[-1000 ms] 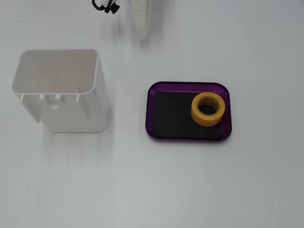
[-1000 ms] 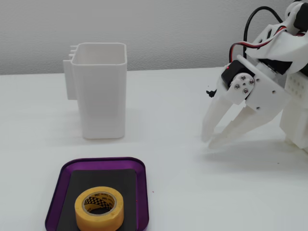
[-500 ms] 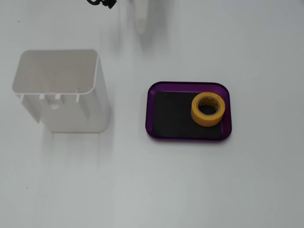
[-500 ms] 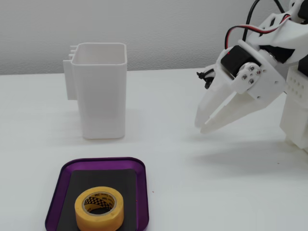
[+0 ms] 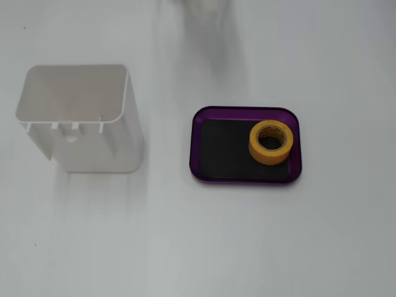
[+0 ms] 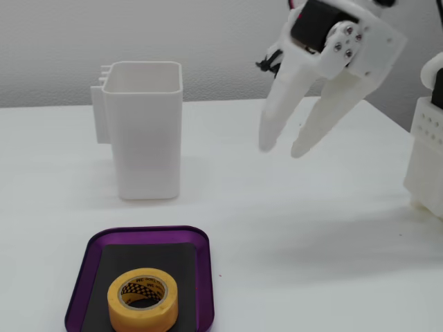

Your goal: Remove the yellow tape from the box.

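The yellow tape is a small roll lying flat in the right part of the purple box in a fixed view from above. In a fixed view from the side, the roll lies at the near end of the box. My white gripper hangs in the air well above the table, behind and to the right of the box. Its two fingers are spread a little and hold nothing. In the view from above the gripper is out of view; only a faint blur shows at the top edge.
A tall white plastic bin stands open-topped to the left of the box in the view from above, and behind it in the side view. A white arm base stands at the right edge.
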Motion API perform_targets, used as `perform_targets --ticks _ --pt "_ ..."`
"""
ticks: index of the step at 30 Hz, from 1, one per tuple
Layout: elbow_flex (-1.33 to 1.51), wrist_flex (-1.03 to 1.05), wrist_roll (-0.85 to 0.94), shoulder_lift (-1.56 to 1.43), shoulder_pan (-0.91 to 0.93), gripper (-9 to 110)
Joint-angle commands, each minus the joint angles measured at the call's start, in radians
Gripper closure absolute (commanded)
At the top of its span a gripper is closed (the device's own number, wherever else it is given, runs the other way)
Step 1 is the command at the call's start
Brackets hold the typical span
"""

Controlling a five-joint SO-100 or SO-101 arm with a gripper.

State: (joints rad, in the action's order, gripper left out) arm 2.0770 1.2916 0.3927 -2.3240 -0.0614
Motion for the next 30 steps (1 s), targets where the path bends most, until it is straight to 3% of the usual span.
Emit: perform_targets --ticks 1,8,14,30 --pt "-0.316 0.044 -0.018 0.307 -0.095 89" --pt "-0.689 0.066 -0.066 0.729 -0.178 89" --pt "-0.805 0.060 -0.064 0.940 -0.175 89" --pt "-0.841 -0.067 -0.060 1.069 -0.153 89"
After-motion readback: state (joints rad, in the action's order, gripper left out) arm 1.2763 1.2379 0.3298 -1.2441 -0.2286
